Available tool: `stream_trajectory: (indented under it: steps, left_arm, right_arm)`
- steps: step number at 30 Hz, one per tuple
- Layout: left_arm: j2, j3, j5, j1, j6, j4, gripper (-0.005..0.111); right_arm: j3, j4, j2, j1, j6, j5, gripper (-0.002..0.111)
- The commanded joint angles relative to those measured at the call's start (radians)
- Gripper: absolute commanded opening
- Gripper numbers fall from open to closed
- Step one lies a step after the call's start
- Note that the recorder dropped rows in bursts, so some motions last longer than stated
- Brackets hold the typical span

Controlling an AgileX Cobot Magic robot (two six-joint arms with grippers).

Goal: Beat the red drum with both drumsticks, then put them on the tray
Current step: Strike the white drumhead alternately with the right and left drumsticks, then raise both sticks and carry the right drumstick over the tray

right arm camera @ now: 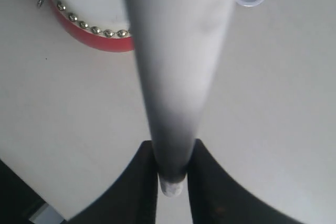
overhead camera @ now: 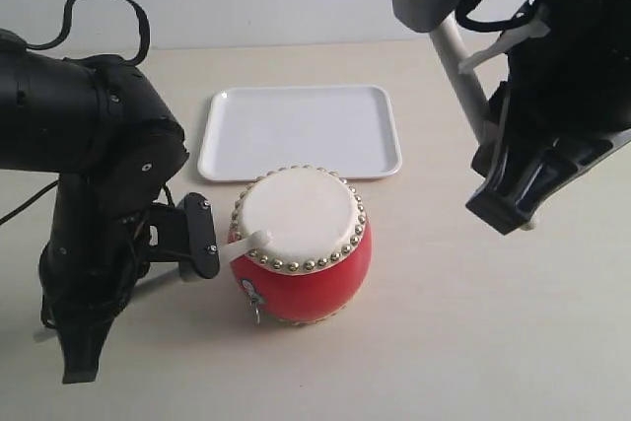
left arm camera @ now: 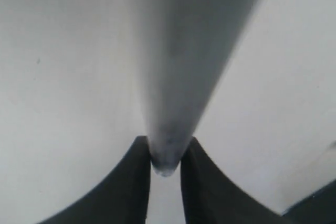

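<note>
Low in the middle of the exterior view, the red drum [overhead camera: 314, 273] stands upright on the pale desk [overhead camera: 473, 332]. Its cream skin is ringed with gold studs, and a small metal ring [overhead camera: 255, 309] hangs on its near side. Just above it in the frame lies the white tray [overhead camera: 301, 130], close to the drum but not touching it.

From the left edge the left hand [overhead camera: 201, 240] reaches in, clamped on the left drumstick [overhead camera: 246, 246]. The stick's pale end lies over the lower-left edge of the skin and seems to touch it. At the upper right the right hand [overhead camera: 513, 212] hangs well above the desk, off to the side of the drum. It grips the right drumstick [overhead camera: 459, 81], which slants up and leftward past the arm.

Only the wrist views show the grips closely. In the left wrist view two dark fingers [left arm camera: 131, 182] pinch a blurred stick against a plain pale background, so only the exterior view places that stick at the drum. The right wrist view shows the same narrow pinch, with a short white stub poking past the fingers [right arm camera: 149, 182]. Beyond them are the drum's studded red rim and a corner of the tray.
</note>
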Motion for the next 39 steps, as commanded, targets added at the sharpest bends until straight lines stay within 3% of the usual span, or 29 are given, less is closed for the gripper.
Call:
stream_trajectory:
  steps: [1, 5, 9, 15, 16, 21, 30, 35, 39]
  left_arm:
    - [-0.091, -0.001, 0.052, -0.001, -0.035, 0.031, 0.000]
    - [-0.267, -0.001, 0.052, -0.001, -0.008, 0.046, 0.000]
    - [-0.370, -0.004, 0.036, 0.017, -0.010, 0.117, 0.000]
    - [-0.363, -0.073, -0.271, 0.201, 0.103, 0.001, 0.000]
    - [-0.353, -0.099, -0.342, 0.275, 0.153, -0.099, 0.000]
    - [-0.297, -0.141, -0.431, 0.451, 0.291, -0.328, 0.000]
    - [-0.249, -0.143, -0.483, 0.641, 0.580, -0.758, 0.000]
    - [-0.249, -0.143, -0.481, 0.707, 0.602, -0.818, 0.000]
    - [-0.249, -0.143, -0.504, 0.741, 0.602, -0.841, 0.000]
  right_arm:
    - [-0.007, -0.038, 0.002, 0.002, 0.000, -0.002, 0.000]
    - [-0.007, -0.141, 0.055, 0.002, 0.030, -0.002, 0.000]
    - [-0.112, -0.212, 0.188, -0.041, 0.023, -0.002, 0.000]
    - [-0.310, -0.208, 0.364, -0.166, -0.102, -0.002, 0.000]
    - [-0.348, -0.189, 0.414, -0.215, -0.139, -0.002, 0.000]
    - [-0.456, -0.224, 0.554, -0.316, -0.267, -0.002, 0.000]
    - [-0.693, -0.438, 0.859, -0.265, -0.473, -0.002, 0.000]
    - [-0.809, -0.563, 0.997, -0.214, -0.534, -0.002, 0.000]
    - [-0.901, -0.549, 1.089, -0.192, -0.557, -0.002, 0.000]
